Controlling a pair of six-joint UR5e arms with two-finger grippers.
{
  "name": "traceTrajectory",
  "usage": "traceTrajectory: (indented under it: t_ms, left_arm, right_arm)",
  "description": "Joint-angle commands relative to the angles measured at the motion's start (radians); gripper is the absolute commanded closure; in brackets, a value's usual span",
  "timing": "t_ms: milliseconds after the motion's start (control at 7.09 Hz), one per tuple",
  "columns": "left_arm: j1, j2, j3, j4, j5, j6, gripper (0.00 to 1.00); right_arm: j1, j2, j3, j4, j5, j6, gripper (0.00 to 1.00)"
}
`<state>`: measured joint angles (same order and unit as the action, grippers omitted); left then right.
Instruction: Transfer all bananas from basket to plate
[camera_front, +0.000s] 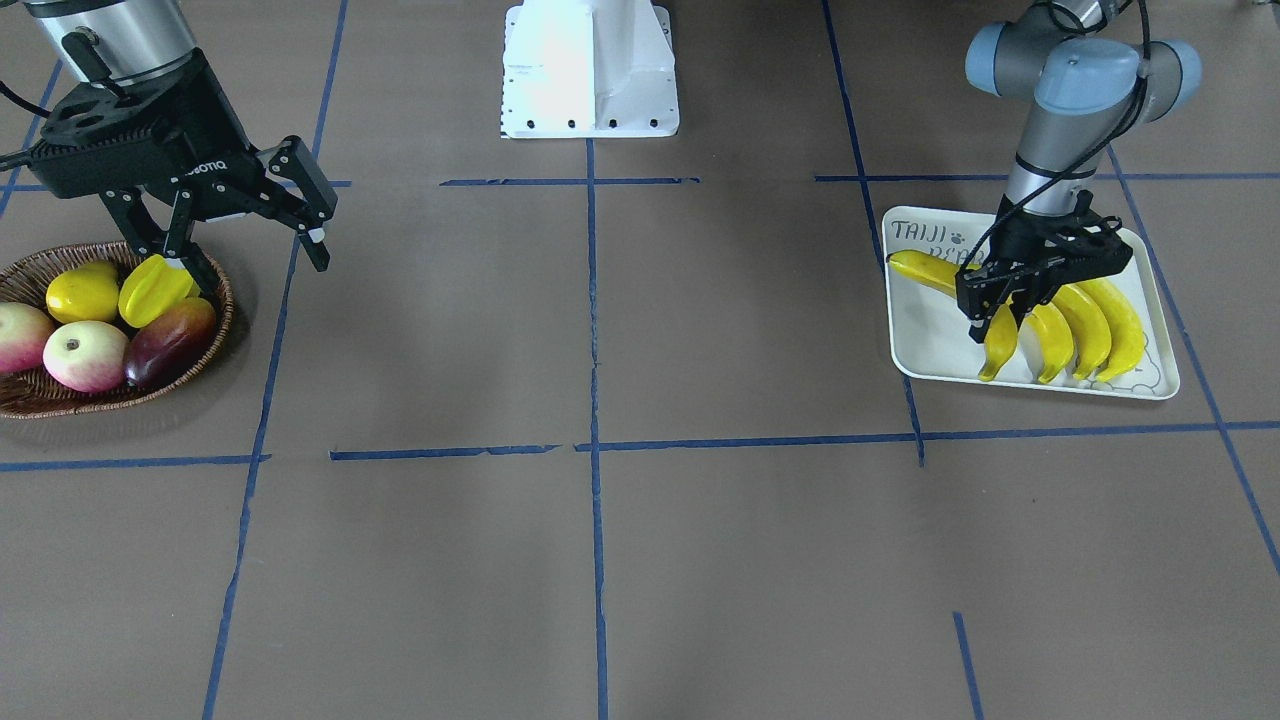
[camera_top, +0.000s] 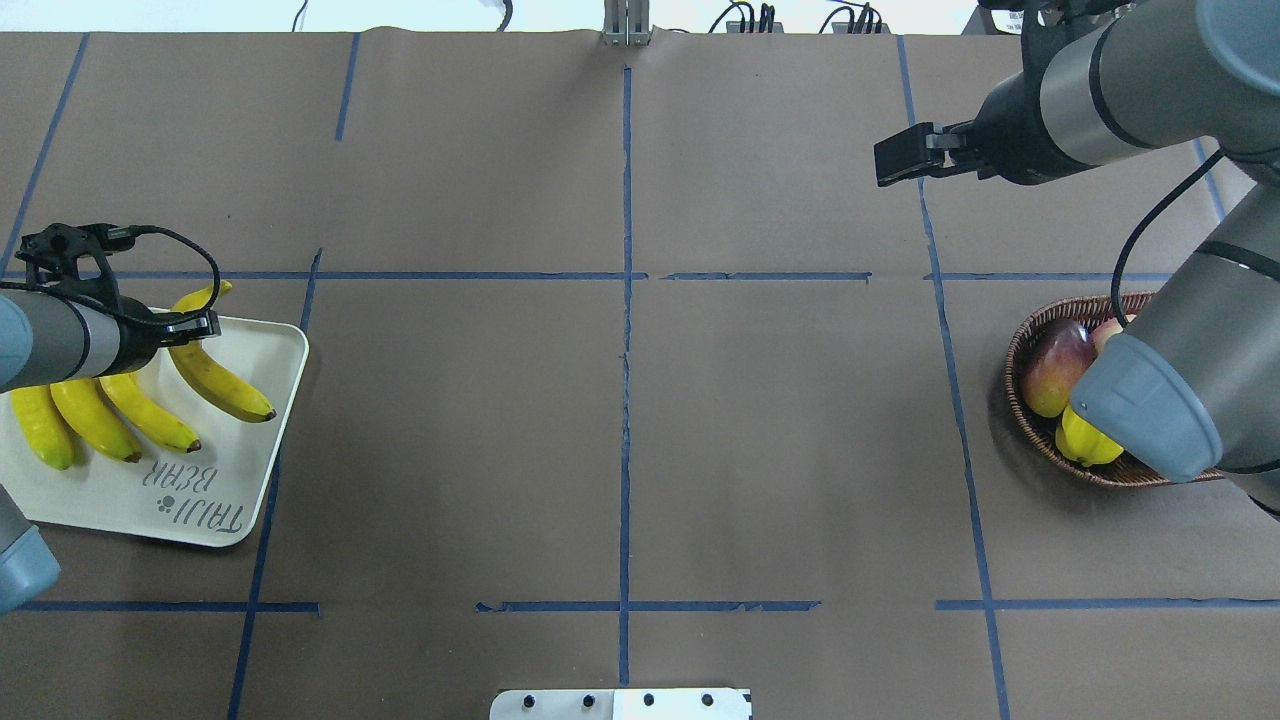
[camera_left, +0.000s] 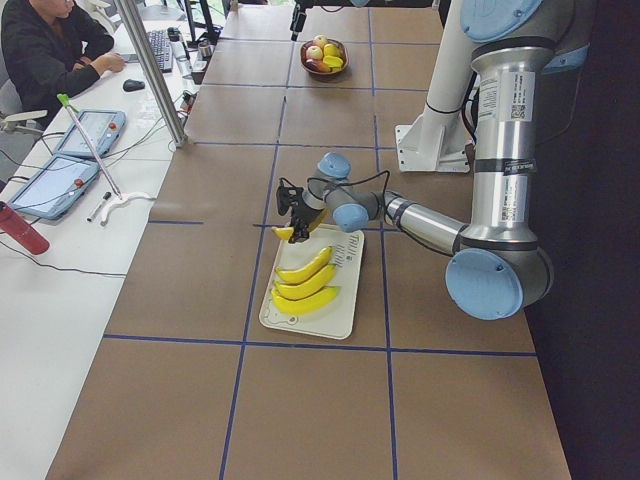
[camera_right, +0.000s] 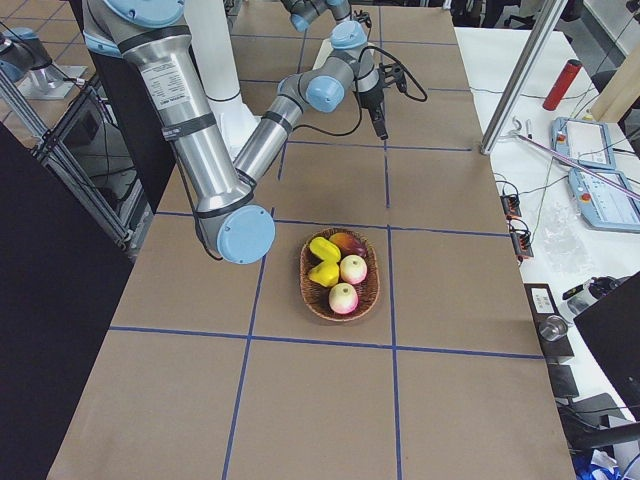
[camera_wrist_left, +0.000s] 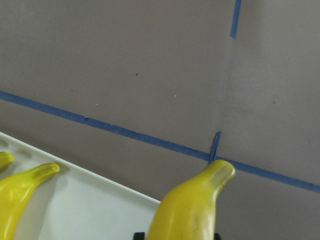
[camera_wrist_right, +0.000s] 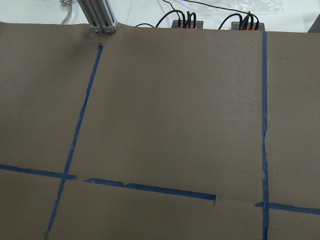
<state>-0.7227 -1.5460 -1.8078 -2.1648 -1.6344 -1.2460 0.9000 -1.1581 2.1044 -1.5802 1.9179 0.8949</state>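
Several bananas (camera_front: 1090, 320) lie side by side on the pale plate (camera_front: 930, 350) lettered "TAIJI BEAR". My left gripper (camera_front: 1000, 315) sits low over the plate, shut on the outermost banana (camera_top: 225, 385). That banana's stem end (camera_wrist_left: 190, 205) juts past the plate rim (camera_wrist_left: 75, 210) in the left wrist view. The wicker basket (camera_front: 30, 400) holds a starfruit (camera_front: 155, 288), a round yellow fruit, two apples and a mango. My right gripper (camera_front: 255, 255) hangs open and empty high beside the basket; the right wrist view shows only bare table.
The white robot base (camera_front: 590, 70) stands at the table's middle edge. Blue tape lines cross the brown table. A person (camera_left: 40, 50) sits at a side desk with tablets and a red bottle (camera_left: 20, 228), beyond the table's far edge.
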Motion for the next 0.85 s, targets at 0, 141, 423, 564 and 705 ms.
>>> traceTrajectory:
  t_ms: [0, 141, 423, 564, 705]
  left_arm:
    - [0.005, 0.001, 0.041, -0.003, 0.027, 0.025, 1.00]
    - [0.005, 0.001, 0.039, -0.001, 0.027, 0.026, 0.82]
    - [-0.001, 0.013, 0.021, 0.000, 0.012, 0.122, 0.00]
    - [-0.010, 0.045, 0.010, -0.003, 0.007, 0.179, 0.00]
    - [-0.017, 0.075, -0.014, -0.006, -0.022, 0.218, 0.00]
  right_arm:
    - [0.003, 0.000, -0.003, -0.003, 0.009, -0.002, 0.00]
    - [0.005, 0.000, -0.003, -0.003, 0.009, -0.002, 0.00]
    - [0.026, 0.000, -0.003, -0.023, 0.045, -0.004, 0.00]
    - [0.036, -0.002, -0.003, -0.032, 0.061, -0.004, 0.00]
    - [0.048, -0.005, -0.003, -0.044, 0.070, -0.004, 0.00]
